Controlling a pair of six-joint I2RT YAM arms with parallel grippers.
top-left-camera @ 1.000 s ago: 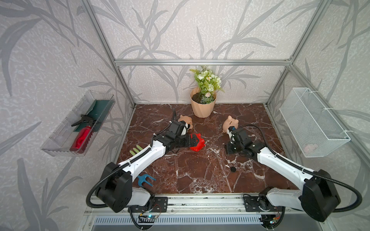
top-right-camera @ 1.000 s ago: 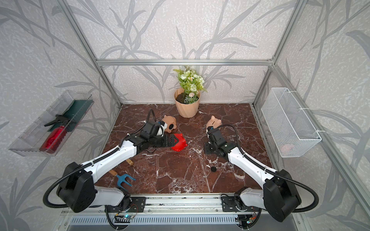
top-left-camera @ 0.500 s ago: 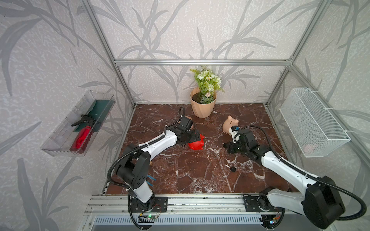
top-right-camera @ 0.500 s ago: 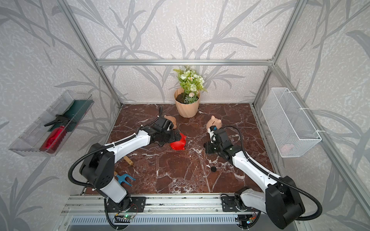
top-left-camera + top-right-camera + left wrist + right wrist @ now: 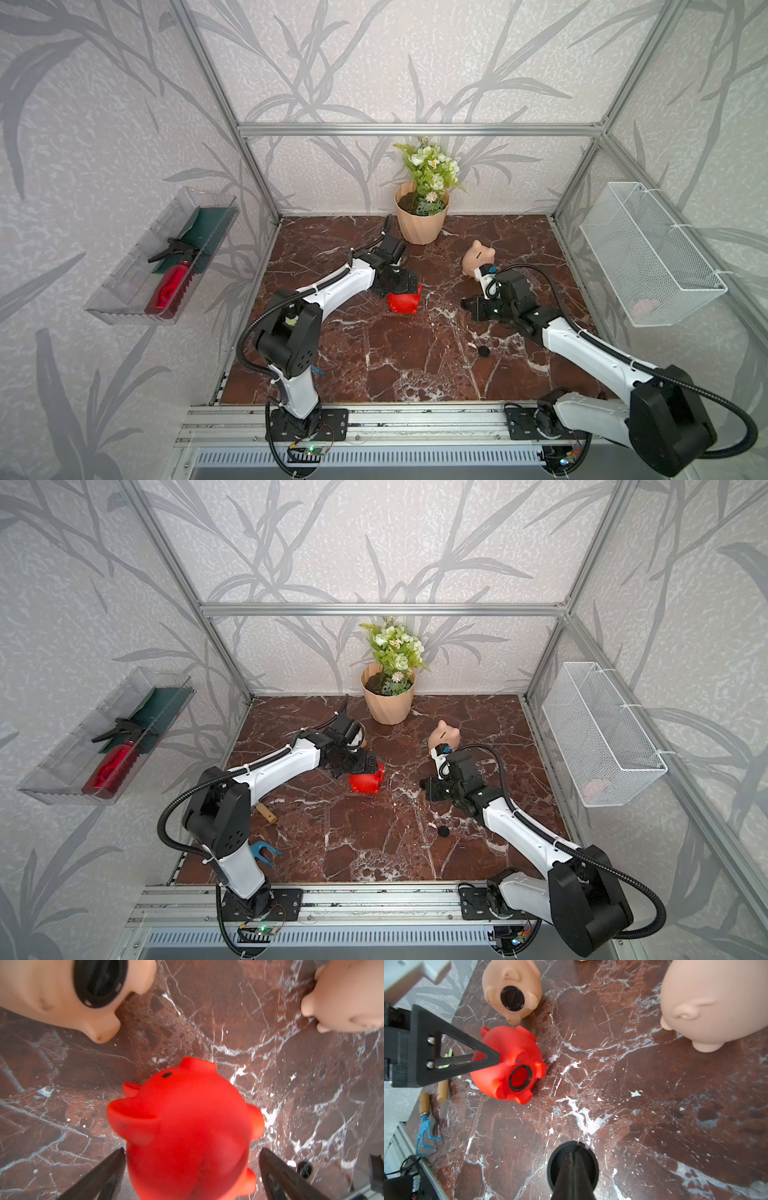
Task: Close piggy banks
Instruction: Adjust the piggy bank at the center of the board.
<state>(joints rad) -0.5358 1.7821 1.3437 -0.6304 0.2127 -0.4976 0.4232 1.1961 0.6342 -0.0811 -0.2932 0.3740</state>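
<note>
Left claw [image 5: 402, 296] sat wide open astride the red piggy bank [image 5: 404, 306], which lay on its side on the worktop [image 5: 415, 365] in both top views; right claw [image 5: 468, 306] lay apart to its right. Left wrist: both fingers [image 5: 108, 1169] flanked its body. Right wrist: claw pinched shut on black plug [image 5: 562, 1148]; open belly hole [image 5: 521, 1077] faced it, bare worktop between.

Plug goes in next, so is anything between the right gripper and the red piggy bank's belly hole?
Nothing visible: bare marble lies between the right gripper, shut on a black plug, and the red piggy bank's open hole. The left gripper clears the hole.
</note>
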